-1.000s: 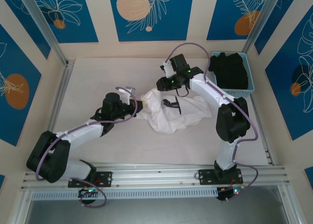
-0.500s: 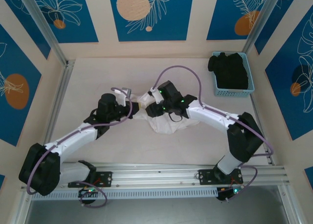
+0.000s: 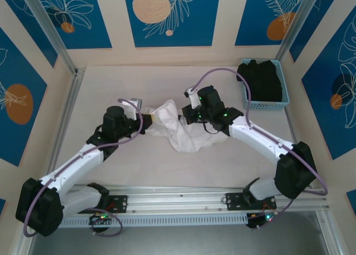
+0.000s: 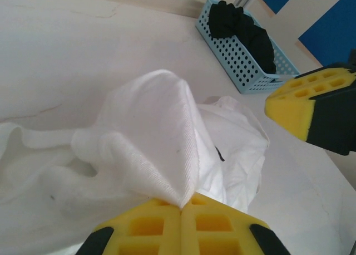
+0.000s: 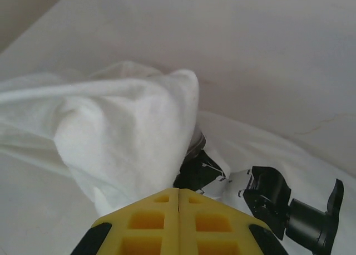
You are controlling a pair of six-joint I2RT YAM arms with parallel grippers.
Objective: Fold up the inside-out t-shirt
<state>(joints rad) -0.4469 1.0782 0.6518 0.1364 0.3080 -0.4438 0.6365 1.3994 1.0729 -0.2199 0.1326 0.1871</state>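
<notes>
Top external: basket (image 3: 268,104), prob. black garment (image 3: 262,79), beyond t-shirt (image 3: 181,133).

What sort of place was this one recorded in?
Most likely a purpose-built robot test cell, not a home: blue wall panels printed with white leaves and orange circles box in a pale tabletop, an aluminium rail edges its near side, and a light blue perforated plastic basket holds black clothing.

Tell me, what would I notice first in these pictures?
The crumpled white t-shirt in the middle of the table stands out first, gripped by the left robot arm. The left hand pinches a bunch of its cloth and the right hand holds none, both shut tight. In the far right corner sits a blue basket with a black garment inside.
</notes>
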